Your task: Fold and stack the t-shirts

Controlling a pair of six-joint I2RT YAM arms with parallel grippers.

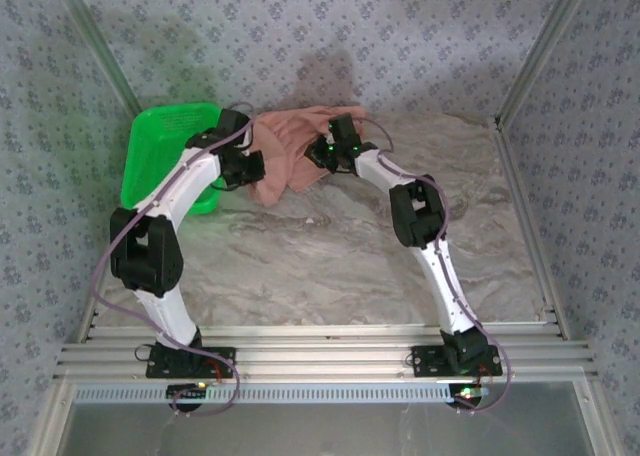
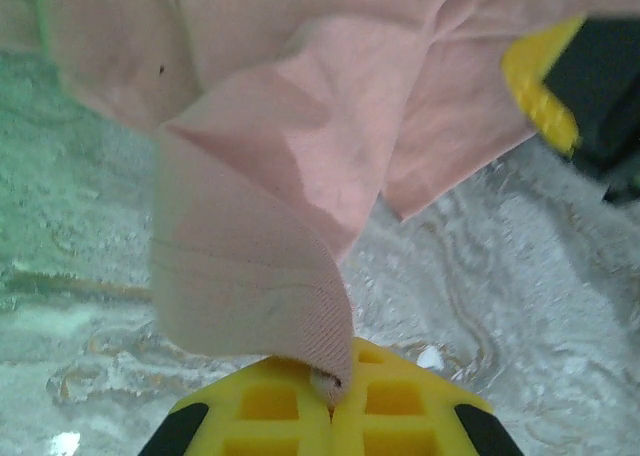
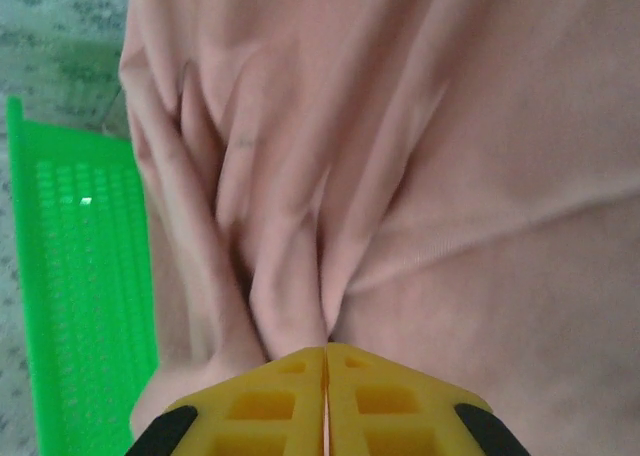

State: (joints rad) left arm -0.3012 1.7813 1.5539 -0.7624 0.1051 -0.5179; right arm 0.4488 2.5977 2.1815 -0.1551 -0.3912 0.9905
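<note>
- Container: a green plastic basket stands at the far left of the counter, close to the back wall. The left arm crosses over its right side and hides much of the interior, so we cannot tell what lies inside. In the right wrist view its perforated green surface runs down the left edge, just beside the cloth.
- Task object: the salmon-pink t-shirt hangs bunched just to the right of the basket, strung between the two grippers above the far part of the counter. We see no print on the folds that face the cameras. Whether its lowest fold touches the counter we cannot tell.
- Left gripper: clenched. In the left wrist view its yellow fingers meet with no gap, and a ribbed, hemmed edge of the t-shirt is pinched at their tips. The cloth rises from there in a broad curl over the marbled counter.
- Right gripper: clenched. In the right wrist view its jaws stand pressed together, and several folds of the t-shirt converge into the seam between them, so we read it as grasping the cloth.
- Relation: in the top view the two grippers lie near each other, the left beside the basket, the right further toward the centre, with the t-shirt draped between them.
</note>
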